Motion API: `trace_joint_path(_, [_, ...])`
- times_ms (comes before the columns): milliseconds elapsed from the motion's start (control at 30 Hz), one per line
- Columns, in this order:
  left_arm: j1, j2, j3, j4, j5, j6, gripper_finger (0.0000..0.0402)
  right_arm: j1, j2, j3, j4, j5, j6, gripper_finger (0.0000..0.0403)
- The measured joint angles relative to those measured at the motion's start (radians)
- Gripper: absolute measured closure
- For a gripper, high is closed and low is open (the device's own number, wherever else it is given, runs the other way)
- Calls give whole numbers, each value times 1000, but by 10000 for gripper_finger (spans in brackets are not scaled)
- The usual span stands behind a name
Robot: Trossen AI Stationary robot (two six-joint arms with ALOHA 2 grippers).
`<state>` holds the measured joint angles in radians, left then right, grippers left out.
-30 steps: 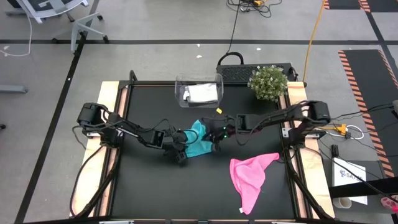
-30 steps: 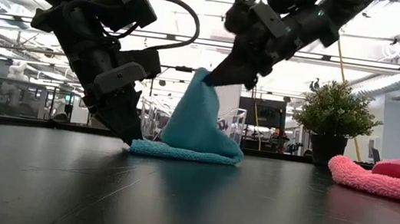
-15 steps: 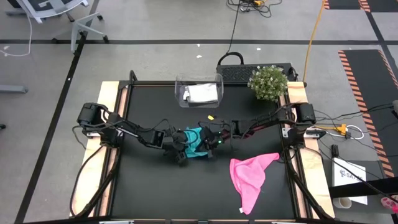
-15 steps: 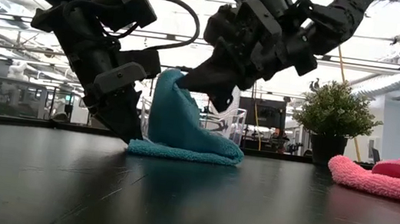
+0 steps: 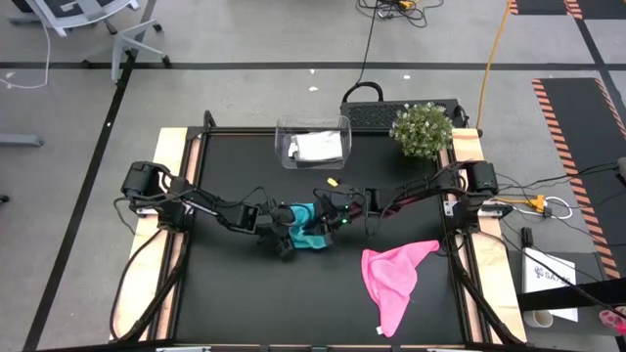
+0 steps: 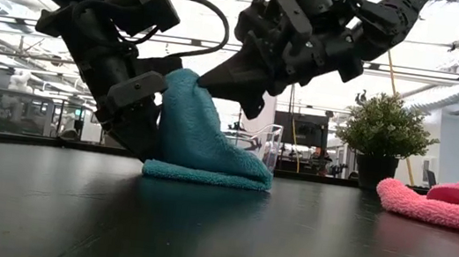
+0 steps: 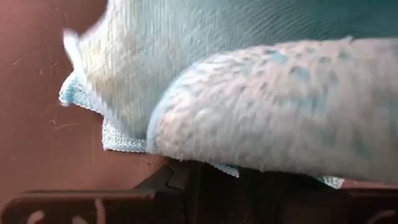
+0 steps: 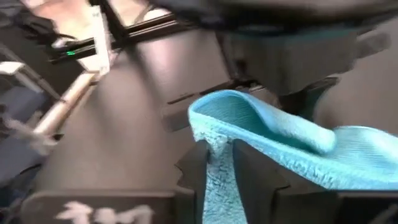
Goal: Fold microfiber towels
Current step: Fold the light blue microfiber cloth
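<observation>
High view, surface: black table (image 5: 235,293); teal towel (image 5: 311,227) mid-table between left gripper (image 5: 285,241) and right gripper (image 5: 328,221); pink towel (image 5: 394,277) well apart.
Low view, room: potted plant (image 6: 380,131) behind; left fingers clamp teal towel's edge.
Right wrist: towel edge between its fingers; grip unclear.

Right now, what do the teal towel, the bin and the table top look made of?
Teal towel: soft fuzzy cloth, likely microfiber; the left wrist view shows looped pile and a stitched edge.
Bin: clear, glossy, probably hard plastic; the white cloth inside shows through its walls.
Table top: black, smooth, semi-matte; the low view shows faint reflections. Material unclear.
</observation>
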<state>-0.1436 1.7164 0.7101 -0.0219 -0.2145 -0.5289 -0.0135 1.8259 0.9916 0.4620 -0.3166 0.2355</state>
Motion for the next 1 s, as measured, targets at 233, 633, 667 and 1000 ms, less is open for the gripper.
trace_joint_path(233, [0, 0, 0, 0, 0, -3, 293, 0, 0, 0, 0, 3, -11, 271])
trace_joint_path(633, [0, 0, 0, -1, 1, -3, 293, -24, -100, 0, -251, 41, -72, 258])
trace_joint_path(667, [0, 0, 0, -1, 1, -3, 293, -28, -124, 0, -289, 62, -93, 258])
trace_joint_path(1000, [1, 0, 0, 2, 2, 0, 293, -36, -295, 0, -435, 208, -139, 259])
